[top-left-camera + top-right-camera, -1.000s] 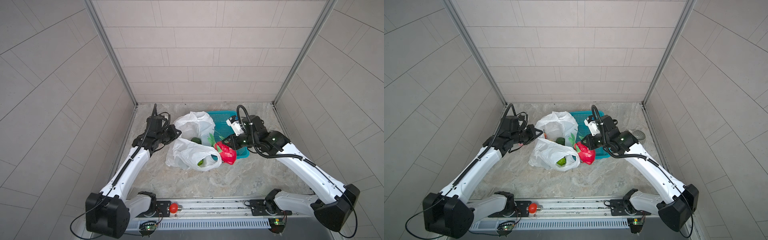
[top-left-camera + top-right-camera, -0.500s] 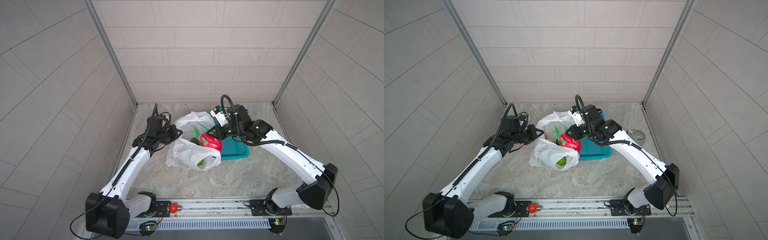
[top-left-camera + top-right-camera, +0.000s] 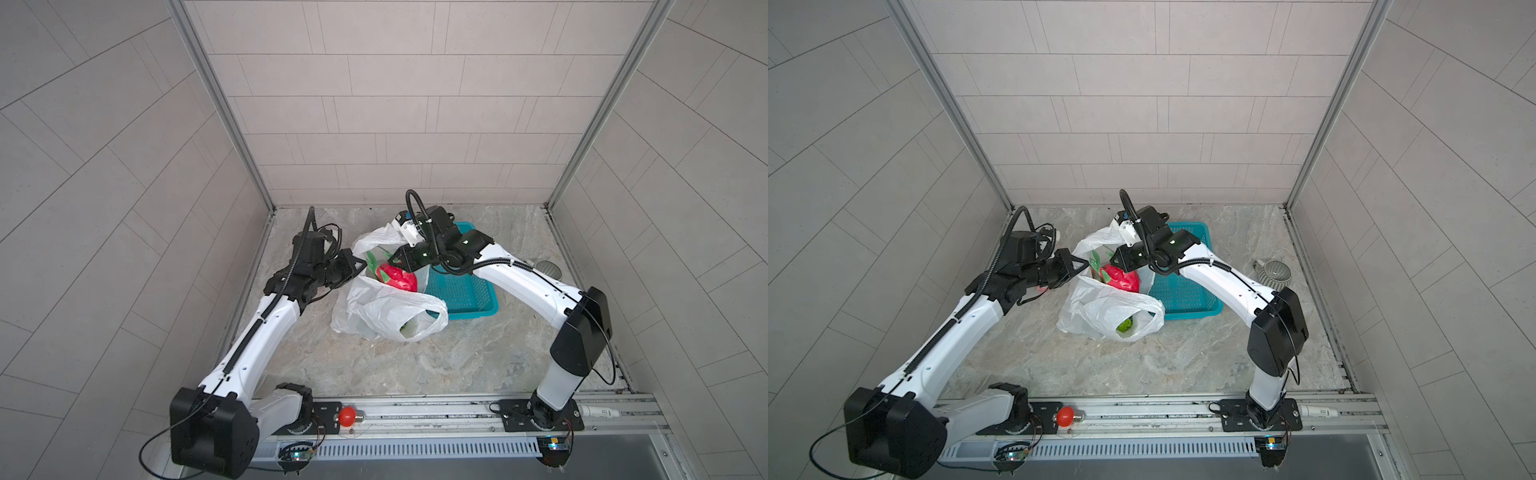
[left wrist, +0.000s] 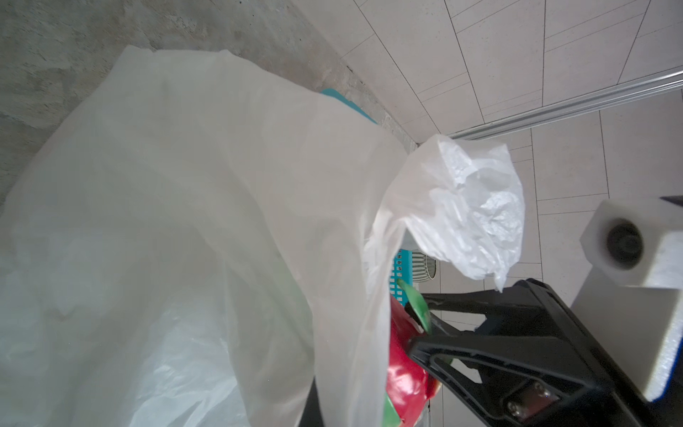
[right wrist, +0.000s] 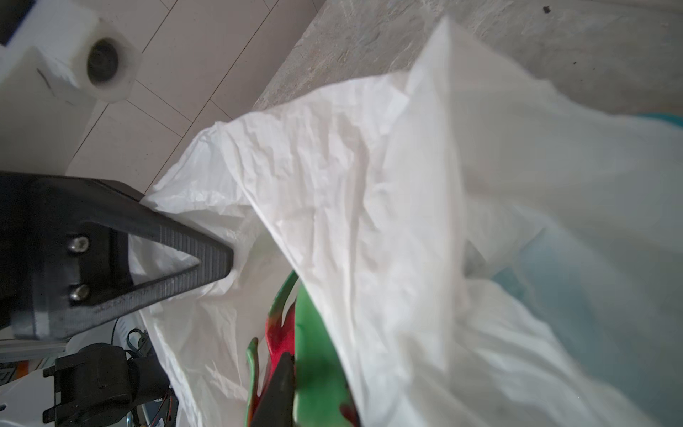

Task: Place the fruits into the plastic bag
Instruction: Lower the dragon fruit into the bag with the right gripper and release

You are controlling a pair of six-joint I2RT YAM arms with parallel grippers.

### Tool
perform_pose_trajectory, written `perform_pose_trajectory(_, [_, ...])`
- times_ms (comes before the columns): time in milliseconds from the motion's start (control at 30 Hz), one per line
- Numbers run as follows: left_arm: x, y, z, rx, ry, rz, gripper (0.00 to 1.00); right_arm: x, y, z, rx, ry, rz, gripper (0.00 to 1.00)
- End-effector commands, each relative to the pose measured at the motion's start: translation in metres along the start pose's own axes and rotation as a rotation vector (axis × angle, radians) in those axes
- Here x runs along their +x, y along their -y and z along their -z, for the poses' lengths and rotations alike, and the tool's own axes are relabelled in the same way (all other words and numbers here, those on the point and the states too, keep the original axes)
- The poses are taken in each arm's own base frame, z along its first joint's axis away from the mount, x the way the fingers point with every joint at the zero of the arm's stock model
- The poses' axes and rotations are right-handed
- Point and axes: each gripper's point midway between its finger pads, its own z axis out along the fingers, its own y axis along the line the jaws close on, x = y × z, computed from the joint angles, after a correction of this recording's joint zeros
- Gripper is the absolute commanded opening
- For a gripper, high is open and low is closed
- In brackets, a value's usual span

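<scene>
Seemingly, plastic bag [image 3: 374, 307] holds dragon fruit [image 3: 401, 279], green fruit [image 3: 1125, 325].

The plastic bag [image 3: 386, 309] is lying mid-table, with the basket [image 3: 465, 297] sitting just beside it on the right and the cup [image 3: 1276, 272] standing farther right, well apart. The dragon fruit [image 3: 398, 277] is sitting in the bag's mouth at the rear, between the left gripper [image 3: 360, 262] at the mouth's left edge and the right gripper [image 3: 392, 259] reaching in from the right. A round fruit [image 3: 1125, 325] is resting inside the bag's front, and the bulb [image 3: 348, 415] is lying on the rail [image 3: 436, 413] before it, well apart.
</scene>
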Motion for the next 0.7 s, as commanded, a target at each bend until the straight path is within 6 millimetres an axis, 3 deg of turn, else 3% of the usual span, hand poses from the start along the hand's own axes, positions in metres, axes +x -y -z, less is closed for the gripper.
perform_pose_trajectory(0, [-0.007, 0.023, 0.007, 0.063, 0.015, -0.049, 0.00, -0.028, -0.015, 0.001, -0.024, 0.097, 0.032, 0.00])
perform_pose_trajectory(167, [-0.007, 0.024, 0.006, 0.068, 0.010, -0.048, 0.00, -0.029, -0.010, -0.022, -0.020, 0.100, -0.001, 0.01])
perform_pose_trajectory(367, [-0.008, 0.019, 0.004, 0.044, 0.014, -0.041, 0.00, -0.026, -0.017, -0.046, -0.061, 0.084, -0.019, 0.08])
perform_pose_trajectory(433, [-0.009, 0.015, 0.003, 0.025, 0.019, -0.036, 0.00, -0.024, -0.025, -0.050, -0.088, 0.078, -0.013, 0.20])
perform_pose_trajectory(533, [-0.009, 0.008, 0.003, -0.005, 0.027, -0.026, 0.00, -0.021, -0.032, -0.049, -0.104, 0.077, -0.008, 0.50])
perform_pose_trajectory(667, [-0.010, 0.003, 0.002, -0.027, 0.033, -0.019, 0.00, -0.025, -0.031, -0.032, -0.071, 0.103, 0.022, 0.66])
